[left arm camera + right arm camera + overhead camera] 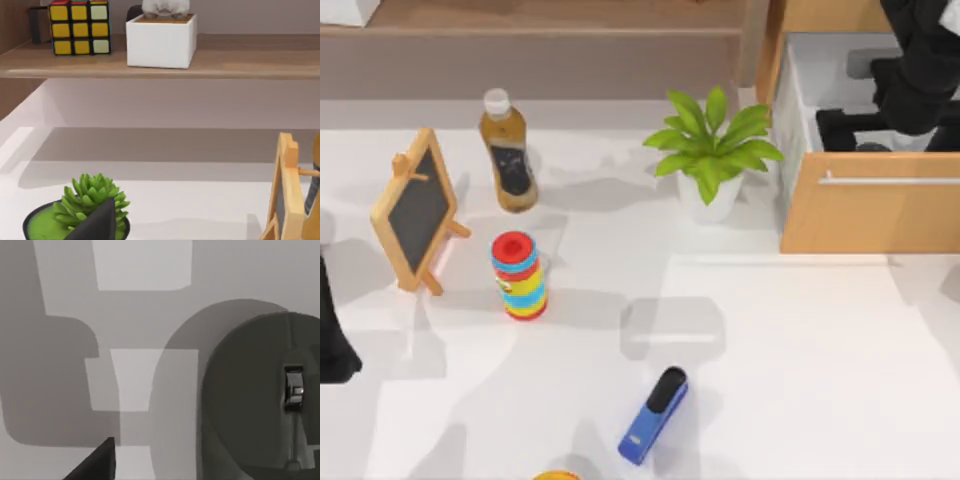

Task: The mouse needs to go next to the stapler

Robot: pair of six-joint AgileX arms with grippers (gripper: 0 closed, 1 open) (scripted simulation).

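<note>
while my right gripper (840,125) hangs over the mouse (260,400) in the drawer (870,215), can't tell its opening; stapler (654,415) well apart.

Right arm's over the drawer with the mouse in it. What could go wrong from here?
1. The mouse is smooth and rounded, down in the drawer: the right pincer above it could slip off or snag a drawer wall.
2. The potted plant stands beside the drawer, towards the stapler: the carry could clip it.
Left arm parked at table's left edge.
</note>
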